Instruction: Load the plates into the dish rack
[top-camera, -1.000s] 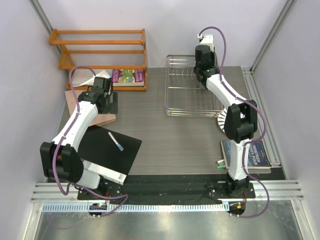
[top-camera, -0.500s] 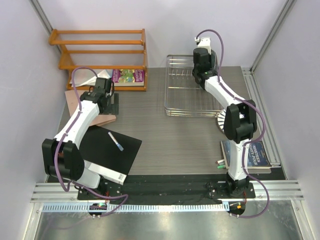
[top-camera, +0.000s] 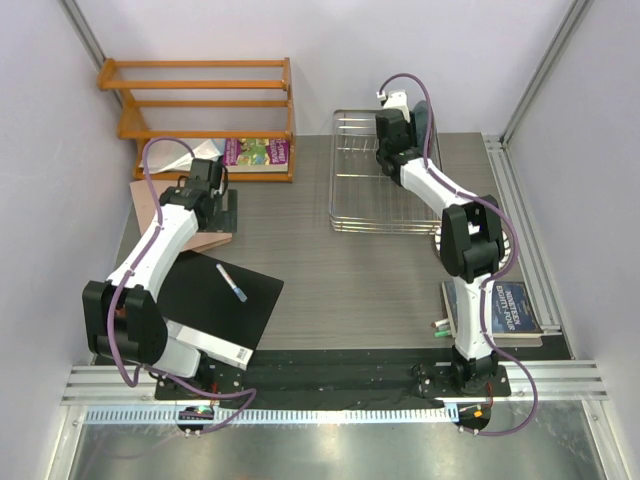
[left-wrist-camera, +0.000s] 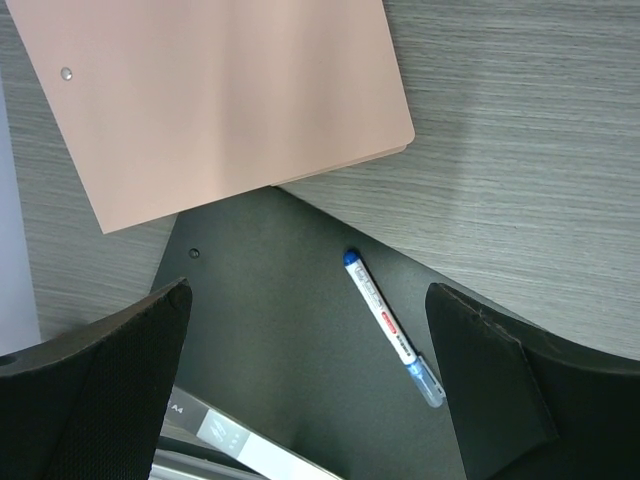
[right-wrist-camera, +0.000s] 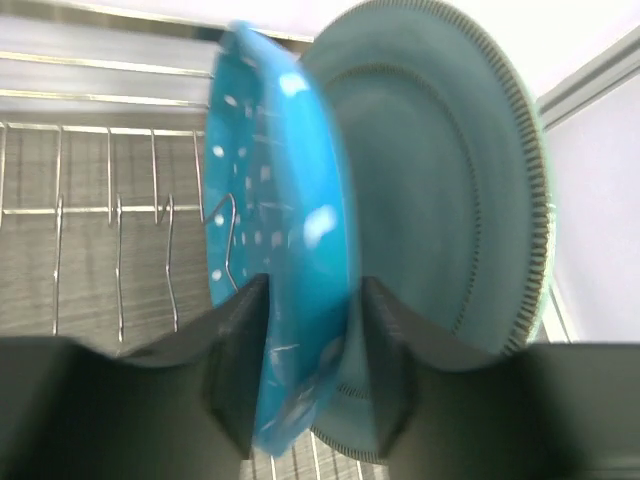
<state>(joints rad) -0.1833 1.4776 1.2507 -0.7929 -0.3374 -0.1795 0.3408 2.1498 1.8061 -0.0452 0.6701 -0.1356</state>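
The silver wire dish rack sits at the far right corner of the grey wood-grain desk, and we judge the loading to be about half done. In the right wrist view a dark teal round plate with a ribbed rim stands on edge at the right end of the rack. Just beside it, the bright blue round plate with white dots is also upright, among the tines.

The right gripper has 1 finger on each side of the blue plate's lower rim. That picture is blurred, so we cannot tell whether the jaws clamp the plate or stand just off it. We also cannot tell whether its edge has seated between the tines.

From above, the rest of the rack shows only bare wire. That leaves 1 of the 3 plates to load, the black-and-white striped one on the desk beside the rack, partly under the right arm.

The left gripper hangs wide and holds nothing. It is well apart from the rack, near the desk's left edge. It hangs above a pink folder, a black sheet and a blue-capped marker.
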